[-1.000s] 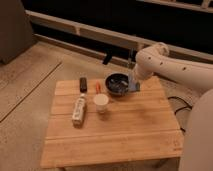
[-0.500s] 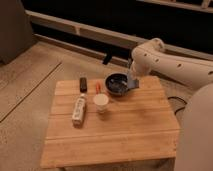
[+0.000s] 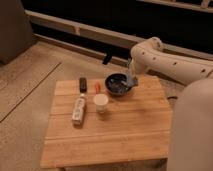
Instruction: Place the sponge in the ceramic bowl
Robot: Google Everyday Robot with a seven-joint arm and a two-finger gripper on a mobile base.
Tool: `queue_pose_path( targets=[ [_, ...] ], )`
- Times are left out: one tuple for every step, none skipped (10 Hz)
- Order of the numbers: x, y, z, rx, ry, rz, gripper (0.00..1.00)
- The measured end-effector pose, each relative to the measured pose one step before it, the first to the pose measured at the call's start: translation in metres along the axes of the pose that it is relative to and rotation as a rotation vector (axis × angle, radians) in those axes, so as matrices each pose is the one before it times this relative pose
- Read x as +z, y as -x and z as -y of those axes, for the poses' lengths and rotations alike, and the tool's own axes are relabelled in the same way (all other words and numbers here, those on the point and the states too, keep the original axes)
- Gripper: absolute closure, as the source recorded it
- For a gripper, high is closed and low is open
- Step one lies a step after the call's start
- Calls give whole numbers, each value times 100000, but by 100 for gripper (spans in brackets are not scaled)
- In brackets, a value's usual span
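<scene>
The dark ceramic bowl (image 3: 118, 85) sits at the back of the wooden table, right of centre. My gripper (image 3: 131, 78) hangs from the white arm directly over the bowl's right rim. A small blue patch, the sponge (image 3: 134, 81), shows at the gripper's tip by that rim. I cannot tell whether the sponge is held or resting against the bowl.
A white paper cup (image 3: 101, 102) stands just in front of the bowl on the wooden table (image 3: 110, 135). A white bottle (image 3: 78, 109) lies to its left, with a small black bar (image 3: 82, 83) behind it. A small orange item (image 3: 97, 87) lies left of the bowl.
The arm has swung slightly back and left. The gripper has moved from the bowl's right side to over its right rim.
</scene>
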Motion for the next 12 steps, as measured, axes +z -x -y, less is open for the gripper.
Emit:
queue_pose_path(
  targets=[
    [918,1054,-728,-2086,792,622,100],
    [1142,1229,-1115,-2971,1409,712,100],
    [769,603,-802,-2284,871,78,100],
    [1194,251,-715,-2071,1077,-1074,100],
    [1125,20,-386,-560,1321,-1272,100],
    [1403,-358,-180,613,1505,-2265,100],
    [736,-165,58,514,499,-1232,100],
    [1312,-244,-82,430,1515,-1750,100],
    [480,94,-40,-269,1021,-40,100],
    [521,398,-495,-636,3396,700,100],
    [391,303,-607,-735,3094,307,97],
    [369,-14,-527,-393,2662,-922,90]
  ],
)
